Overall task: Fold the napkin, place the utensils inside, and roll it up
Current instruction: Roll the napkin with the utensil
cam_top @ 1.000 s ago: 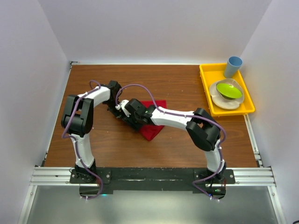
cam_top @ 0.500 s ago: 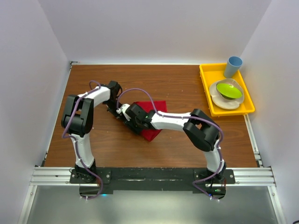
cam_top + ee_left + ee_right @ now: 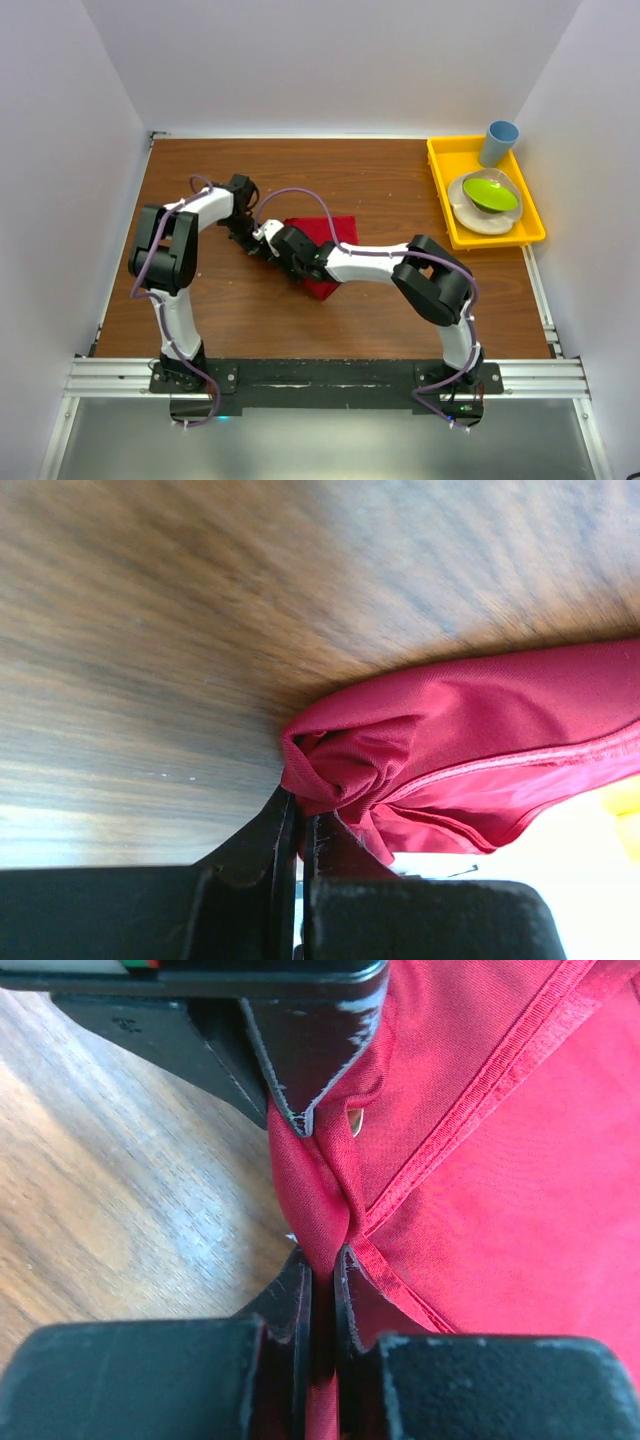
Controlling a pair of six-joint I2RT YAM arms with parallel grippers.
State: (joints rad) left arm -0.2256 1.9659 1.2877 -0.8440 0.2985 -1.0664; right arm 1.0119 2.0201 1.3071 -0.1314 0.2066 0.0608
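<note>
The red napkin (image 3: pixel 332 232) lies on the wooden table (image 3: pixel 400 180), its left end covered by both grippers. My left gripper (image 3: pixel 247 240) is shut on a bunched corner of the napkin (image 3: pixel 470 730), the cloth pinched between its black fingertips (image 3: pixel 300 815). Right beside it, my right gripper (image 3: pixel 322 1260) is shut on a raised fold of the napkin (image 3: pixel 500 1150) along the hemmed edge, and in the top view the right gripper (image 3: pixel 268 250) nearly touches the left one. A small copper glint of the utensils (image 3: pixel 356 1120) peeks from the fold; the rest is hidden.
A yellow tray (image 3: pixel 440 190) at the back right holds a blue cup (image 3: pixel 499 142) and a green bowl (image 3: pixel 490 193) on a white plate. The left gripper's finger (image 3: pixel 300 1070) stands just ahead of my right jaws. White walls enclose the table.
My right gripper has lowered onto the napkin and gone from open to shut on the cloth. The left gripper kept its grip.
</note>
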